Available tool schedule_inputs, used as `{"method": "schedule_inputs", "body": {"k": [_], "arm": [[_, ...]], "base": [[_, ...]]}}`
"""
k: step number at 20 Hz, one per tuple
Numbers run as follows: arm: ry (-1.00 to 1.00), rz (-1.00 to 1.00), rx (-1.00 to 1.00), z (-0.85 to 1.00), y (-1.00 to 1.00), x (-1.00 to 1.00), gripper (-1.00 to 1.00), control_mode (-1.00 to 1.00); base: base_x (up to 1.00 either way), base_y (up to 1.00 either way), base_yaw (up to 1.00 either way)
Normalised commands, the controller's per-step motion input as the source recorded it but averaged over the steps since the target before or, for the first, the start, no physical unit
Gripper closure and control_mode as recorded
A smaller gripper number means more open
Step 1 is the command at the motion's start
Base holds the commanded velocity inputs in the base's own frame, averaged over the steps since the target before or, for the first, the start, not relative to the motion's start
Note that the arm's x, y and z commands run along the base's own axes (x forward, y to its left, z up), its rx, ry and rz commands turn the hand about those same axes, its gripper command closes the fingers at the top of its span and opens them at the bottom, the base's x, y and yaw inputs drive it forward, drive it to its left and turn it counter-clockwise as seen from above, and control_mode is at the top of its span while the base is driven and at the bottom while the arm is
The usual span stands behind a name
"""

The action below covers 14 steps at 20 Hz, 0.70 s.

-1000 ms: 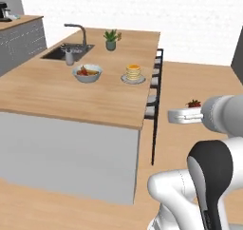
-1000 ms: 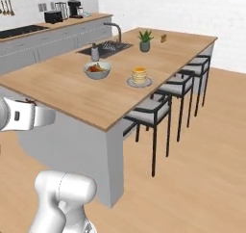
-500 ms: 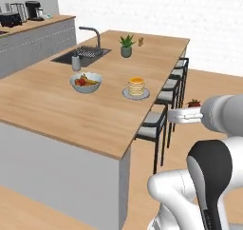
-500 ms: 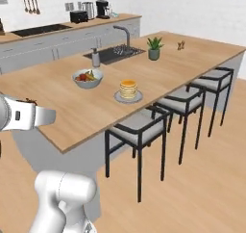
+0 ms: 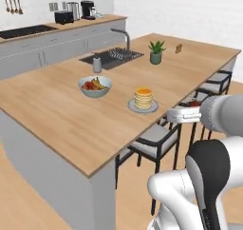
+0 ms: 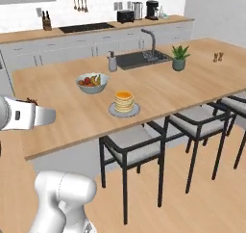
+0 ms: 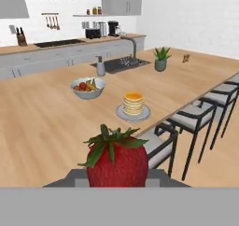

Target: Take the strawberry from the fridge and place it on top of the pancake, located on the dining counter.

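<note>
A red strawberry (image 7: 116, 160) with green leaves sits close up between my finger tips, and my gripper (image 7: 116, 174) is shut on it. From the base views the berry (image 5: 194, 103) (image 6: 31, 102) is a small dark-red spot at the white hand, held in the air off the dining counter's (image 5: 57, 115) long edge, level with its top. The pancake (image 5: 143, 97) (image 6: 124, 101) (image 7: 133, 102), a tan stack with an orange top, stands on a round grey plate (image 5: 134, 108) near that edge, ahead of the gripper (image 5: 191, 106) (image 6: 32, 105). The fridge is out of view.
A grey fruit bowl (image 5: 95, 87) stands left of the pancake. Farther back are a sink (image 5: 111, 58) with a dark faucet (image 5: 124, 36) and a potted plant (image 5: 155, 52). Black stools (image 6: 129, 148) line the counter's edge below the pancake. The wall counter (image 6: 96, 37) runs behind.
The whole picture has shifted: the base has moved, and the counter and pancake now stand nearer and more centred. The strawberry stays in the shut gripper.
</note>
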Motion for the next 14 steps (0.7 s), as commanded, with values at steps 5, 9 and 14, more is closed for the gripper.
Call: {"method": "schedule_inputs", "body": {"k": [5, 9, 14], "arm": [[0.00, 0.00, 0.00, 0.00, 0.00, 0.00, 1.00, 1.00], [0.00, 0.00, 0.00, 0.00, 0.00, 0.00, 1.00, 1.00], [0.00, 0.00, 0.00, 0.00, 0.00, 0.00, 1.00, 1.00]], "base": [[0.04, -0.94, 0.56], [0.00, -0.88, 0.60], [0.00, -0.84, 0.62]]}}
